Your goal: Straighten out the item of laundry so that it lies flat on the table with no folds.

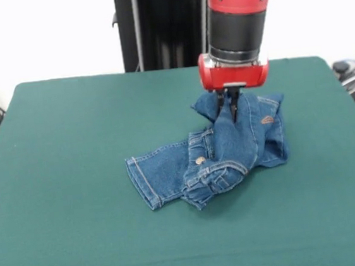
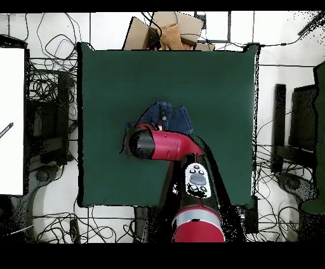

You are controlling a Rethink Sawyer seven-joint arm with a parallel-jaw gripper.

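A wide band of bare green table (image 1: pixel 81 245) lies in the foreground, with more free cloth to either side. Past it, right of centre, the jeans (image 1: pixel 212 158) sit crumpled and folded, one leg pointing left, well clear of every edge. At their far side the gripper (image 1: pixel 233 109) is clenched on a raised fold of denim. Beyond the far edge stands a black pedestal (image 1: pixel 160 23); from overhead, cables (image 2: pixel 47 89) and cardboard boxes (image 2: pixel 168 28) ring the table.

Under the hand (image 1: pixel 233 109), the jeans (image 1: pixel 215 157) are blue denim with pale faded patches and tan stitching. The bench (image 1: pixel 71 150) is plain dark green.
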